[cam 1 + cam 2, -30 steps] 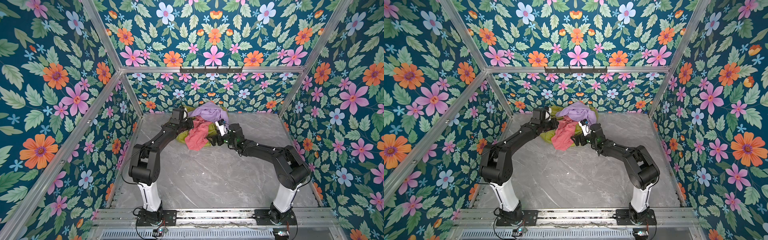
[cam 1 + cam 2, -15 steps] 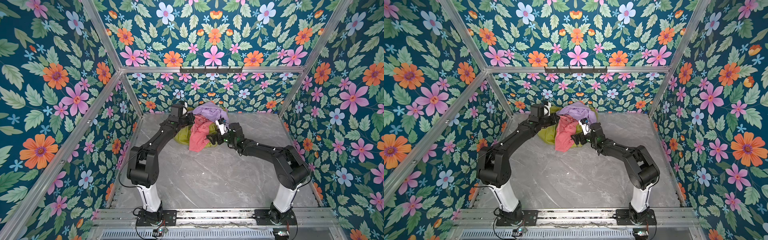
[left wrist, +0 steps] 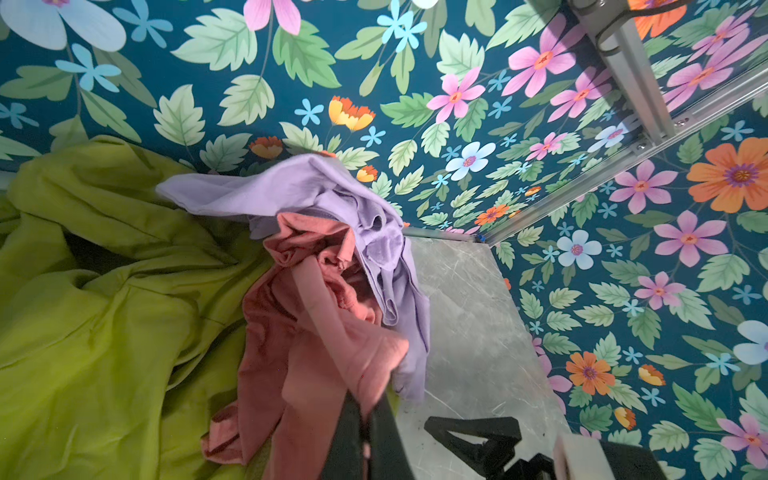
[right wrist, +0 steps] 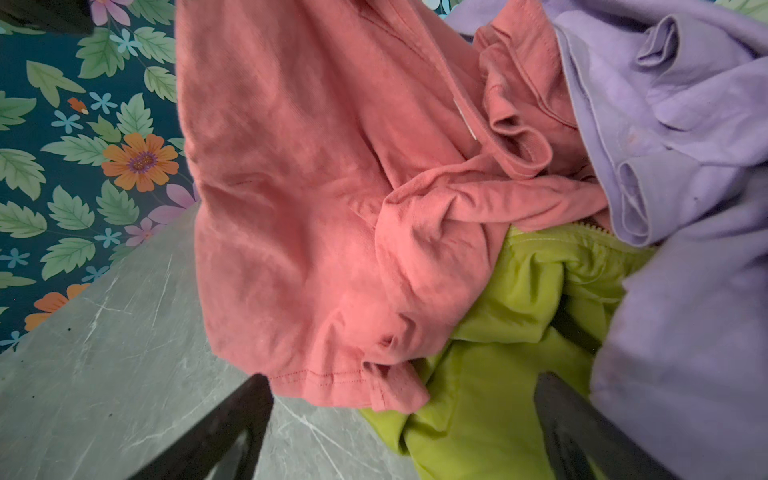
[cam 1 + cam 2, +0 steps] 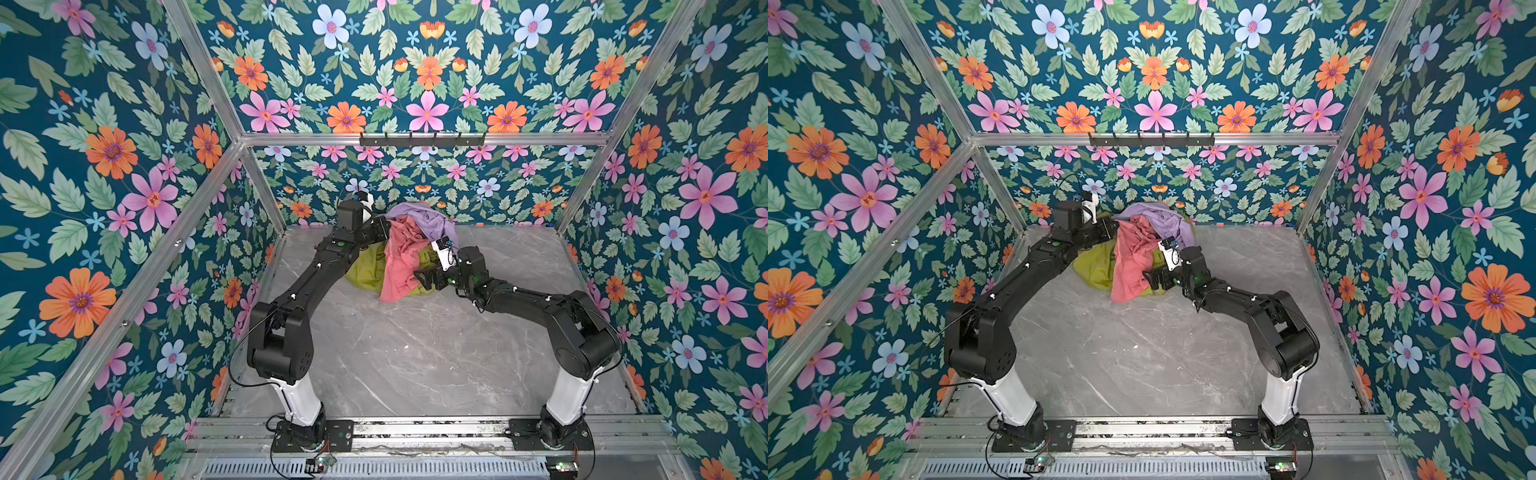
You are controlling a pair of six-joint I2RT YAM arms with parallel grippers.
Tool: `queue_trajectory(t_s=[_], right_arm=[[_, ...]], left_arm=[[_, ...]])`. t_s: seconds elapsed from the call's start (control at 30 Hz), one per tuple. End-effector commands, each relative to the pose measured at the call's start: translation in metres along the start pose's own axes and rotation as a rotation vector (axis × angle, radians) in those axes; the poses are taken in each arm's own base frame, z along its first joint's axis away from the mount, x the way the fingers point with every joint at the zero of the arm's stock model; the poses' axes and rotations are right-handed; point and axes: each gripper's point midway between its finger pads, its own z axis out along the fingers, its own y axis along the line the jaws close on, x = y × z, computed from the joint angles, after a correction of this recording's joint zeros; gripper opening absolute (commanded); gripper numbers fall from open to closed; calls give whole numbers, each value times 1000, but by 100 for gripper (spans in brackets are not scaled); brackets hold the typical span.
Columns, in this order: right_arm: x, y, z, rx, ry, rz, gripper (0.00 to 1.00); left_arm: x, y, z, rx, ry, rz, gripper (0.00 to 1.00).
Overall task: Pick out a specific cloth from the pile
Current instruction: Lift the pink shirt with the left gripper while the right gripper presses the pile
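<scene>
A: How was the light in there?
B: Bright and even, coming from above. The table [image 5: 415,353] carried only faint, soft shadows.
A: And up close?
B: Folds of the cloth [image 4: 311,208] were crisp in the right wrist view, but the right gripper [image 4: 399,432] at the frame's edge was a dark blur, and cloth nearest the left lens looked soft.

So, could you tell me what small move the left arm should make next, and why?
Probably lift the left gripper, shut on the salmon-pink cloth, higher: the lilac cloth lies against its upper folds and its hem hangs down to the table.
</scene>
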Motion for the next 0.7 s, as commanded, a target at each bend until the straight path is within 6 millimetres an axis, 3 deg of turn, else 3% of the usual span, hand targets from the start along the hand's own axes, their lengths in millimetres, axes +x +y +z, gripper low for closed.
queue_trajectory(t_s=[0.0,0.33,0.67], right_arm=[[-6,0,-1,3,-26,-7,99],[-2,-2,-1,9,-26,-4,99],[-2,-1,-4,10,-37,-7,99]], left_arm=[[-21,-16,-10,51,-77,38,0],[-28,-21,-26,54,-134,56,0],[-42,-40,-39,122,-199,86,0]])
